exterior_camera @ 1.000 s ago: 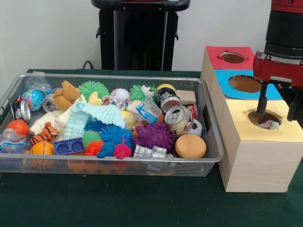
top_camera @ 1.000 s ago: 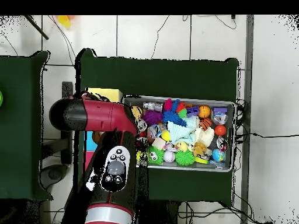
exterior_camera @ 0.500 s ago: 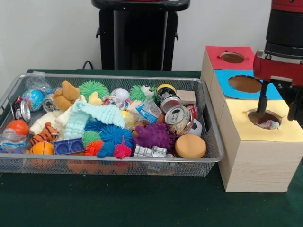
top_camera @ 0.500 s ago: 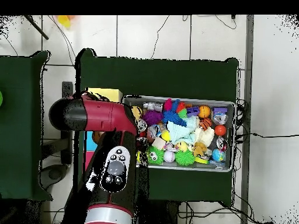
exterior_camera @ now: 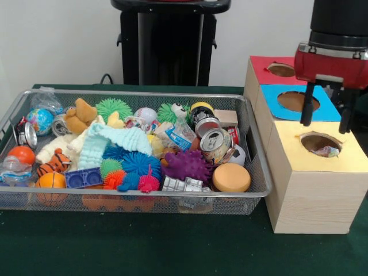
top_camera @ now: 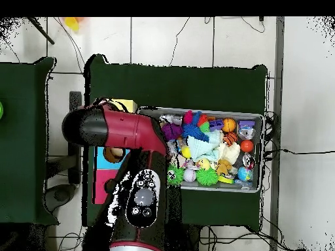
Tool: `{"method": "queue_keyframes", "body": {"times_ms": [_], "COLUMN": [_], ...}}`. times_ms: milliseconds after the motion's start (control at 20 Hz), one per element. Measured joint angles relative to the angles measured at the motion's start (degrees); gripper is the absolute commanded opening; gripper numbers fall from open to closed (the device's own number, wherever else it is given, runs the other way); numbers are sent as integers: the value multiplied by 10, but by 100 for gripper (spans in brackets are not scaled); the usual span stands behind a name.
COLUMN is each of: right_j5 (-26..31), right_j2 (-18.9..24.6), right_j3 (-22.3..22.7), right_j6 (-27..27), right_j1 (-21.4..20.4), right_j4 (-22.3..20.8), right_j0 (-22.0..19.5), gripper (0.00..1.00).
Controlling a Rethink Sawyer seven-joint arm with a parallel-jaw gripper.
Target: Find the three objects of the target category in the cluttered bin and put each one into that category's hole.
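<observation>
Wire-mesh bin (exterior_camera: 256, 172) at left, heaped to the rim; sorted nothing out by eye, since the target category was not stated. Noted from its left end: globe ball (exterior_camera: 39, 120), orange ball (exterior_camera: 22, 154), striped tiger toy (exterior_camera: 54, 162), mint knitted cloth (exterior_camera: 112, 142) draped over the pile and likely hiding things beneath. Further right, purple spiky ball (exterior_camera: 187, 165), dented can (exterior_camera: 216, 145) lying on its side against the clutter, tan sponge disc (exterior_camera: 231, 177) wedged in the near corner.

Just beside the bin, wooden box (exterior_camera: 310, 201) with three coloured tops, set close so carries stay short: red hole (exterior_camera: 282, 69) farthest, blue hole (exterior_camera: 297, 102) in the middle, yellow hole (exterior_camera: 319, 142) nearest.

Saw a small crinkled item (exterior_camera: 327, 152) resting inside the yellow hole; judged it one target already in place.

Gripper (exterior_camera: 326, 126) hung above the blue-yellow boundary, fingers spread, nothing between them. Judged it clear of the box and free for another pick from the bin. Overhead, the arm hid most of the box.
</observation>
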Motion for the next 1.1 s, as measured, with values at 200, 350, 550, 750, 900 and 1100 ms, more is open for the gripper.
{"method": "queue_keyframes", "body": {"times_ms": [200, 350, 550, 750, 900, 1100], "right_j5": [0, 0, 0, 0, 0, 0], "right_j2": [1, 2, 8, 28, 47, 74], "right_j3": [12, 21, 26, 28, 34, 69], "right_j6": [0, 0, 0, 0, 0, 0], "right_j1": [-18, -28, -37, -51, -67, -104], "right_j4": [0, -1, -12, -33, -49, -70], "right_j0": [-24, -37, -52, -78, -104, -145], "gripper": [100, 100, 100, 100, 100, 100]}}
